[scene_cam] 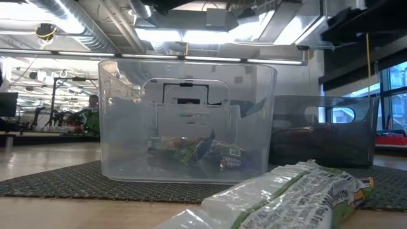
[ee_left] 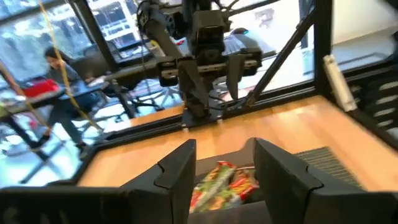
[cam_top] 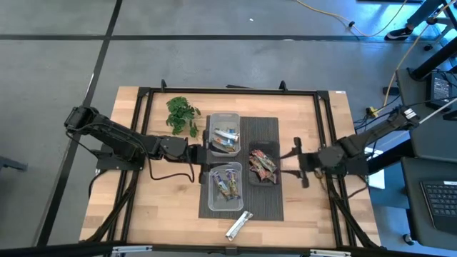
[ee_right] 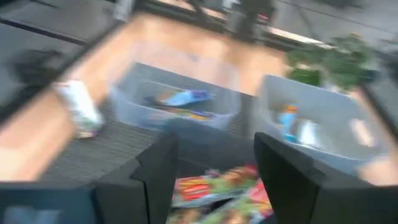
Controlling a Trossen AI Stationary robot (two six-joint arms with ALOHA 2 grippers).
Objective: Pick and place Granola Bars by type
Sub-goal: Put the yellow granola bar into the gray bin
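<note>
One camera looks straight down on the whole tabletop and both arms. A second sits at tabletop level, very close to a clear tub, facing the room. Each wrist camera looks forward past its own dark fingers toward the opposite arm. All views share the tubs on the dark mat.

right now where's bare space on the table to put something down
Bare wood lies left of the near tub, down to the table's near-left corner, and right of the mat below the right pincer. The middle is crowded: three tubs on the mat, both pincers alongside, and a silver bar near the front edge.
</note>
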